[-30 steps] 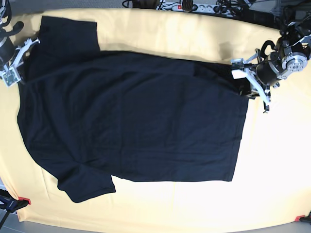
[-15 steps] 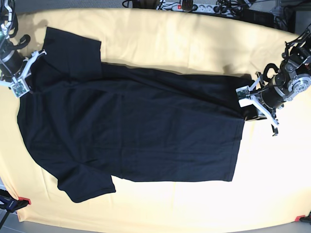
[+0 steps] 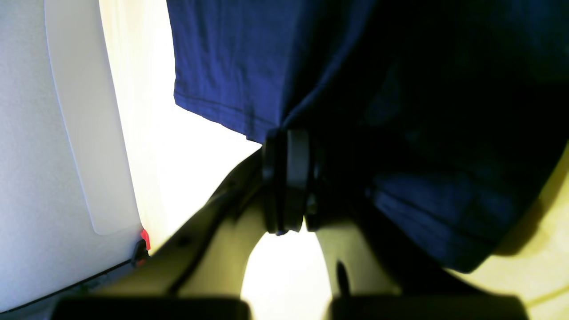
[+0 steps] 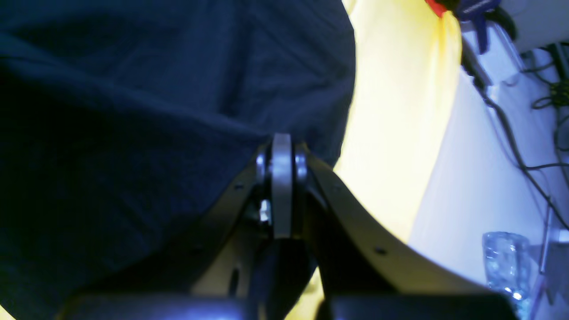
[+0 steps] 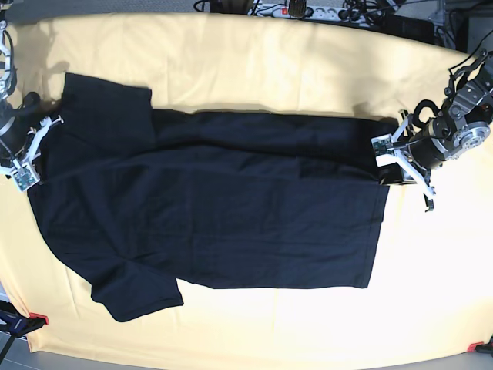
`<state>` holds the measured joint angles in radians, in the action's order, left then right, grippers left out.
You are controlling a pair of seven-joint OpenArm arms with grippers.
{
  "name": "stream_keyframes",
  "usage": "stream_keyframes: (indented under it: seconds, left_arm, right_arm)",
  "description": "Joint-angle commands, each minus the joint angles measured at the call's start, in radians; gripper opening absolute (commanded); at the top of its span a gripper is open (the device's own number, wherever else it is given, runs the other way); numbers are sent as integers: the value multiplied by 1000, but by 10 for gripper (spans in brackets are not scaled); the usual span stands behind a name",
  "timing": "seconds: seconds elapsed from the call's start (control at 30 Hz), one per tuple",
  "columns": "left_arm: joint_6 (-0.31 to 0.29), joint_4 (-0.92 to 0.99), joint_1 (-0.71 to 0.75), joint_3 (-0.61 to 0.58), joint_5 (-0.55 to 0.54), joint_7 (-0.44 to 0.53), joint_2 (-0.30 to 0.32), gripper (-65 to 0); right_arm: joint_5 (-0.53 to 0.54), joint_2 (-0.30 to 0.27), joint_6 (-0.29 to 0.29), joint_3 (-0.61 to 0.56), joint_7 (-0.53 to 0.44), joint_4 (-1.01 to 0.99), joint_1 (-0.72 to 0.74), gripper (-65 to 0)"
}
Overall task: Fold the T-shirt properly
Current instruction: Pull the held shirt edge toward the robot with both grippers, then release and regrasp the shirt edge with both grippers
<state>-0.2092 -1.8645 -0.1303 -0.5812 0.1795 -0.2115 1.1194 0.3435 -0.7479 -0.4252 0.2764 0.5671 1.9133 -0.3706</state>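
Note:
The black T-shirt is held partly up off the yellow cloth, neck end toward the left and hem toward the right. My left gripper is shut on the middle of the shirt's hem at the right; in the left wrist view its fingers pinch the dark fabric. My right gripper is shut on the shirt's shoulder edge at the far left; in the right wrist view its fingers clamp the fabric. One sleeve lies at the top left and the other at the bottom left.
The yellow cloth covers the whole table. Red clamps hold it at the front corners. Cables and a power strip lie beyond the far edge. A clear plastic bottle stands off the table in the right wrist view.
Both grippers have moved toward the front of the table and a little down. The shirt's upper edge is stretched straighter and flatter between them.

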Motion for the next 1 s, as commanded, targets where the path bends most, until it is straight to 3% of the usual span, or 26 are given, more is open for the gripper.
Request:
stream_keyframes:
  seconds: [0.0,0.13,0.2,0.47,0.67,0.8,0.97]
  left_arm:
    - [18,-9,-15,15,-2,16,25,-650]
    - [-81,-9,-17,15,-13,60,25,-650]
    - [-102,-9,-18,15,-13,72,24,-650]
    - [-102,57,-78,15,-17,87,24,-650]
    - [-101,130,-103,14,-35,129,9,-650]
    - [-102,139,-103,14,-35,129,-11,-650]
    - [-77,139,-103,14,-35,129,-23,-650]
  right_arm:
    - [0,-20,5,3,-34,-4,6,-650]
    - [-3,-20,6,-43,-59,-53,37,-650]
    - [-4,-20,6,-75,-59,-71,68,-650]
    - [-36,-20,23,-193,-40,-103,188,-650]
    - [-83,-20,95,-195,-40,-103,202,-650]
    - [-85,-19,78,-195,-32,-103,202,-650]
    - [-116,-19,135,-195,-21,-103,199,-650]
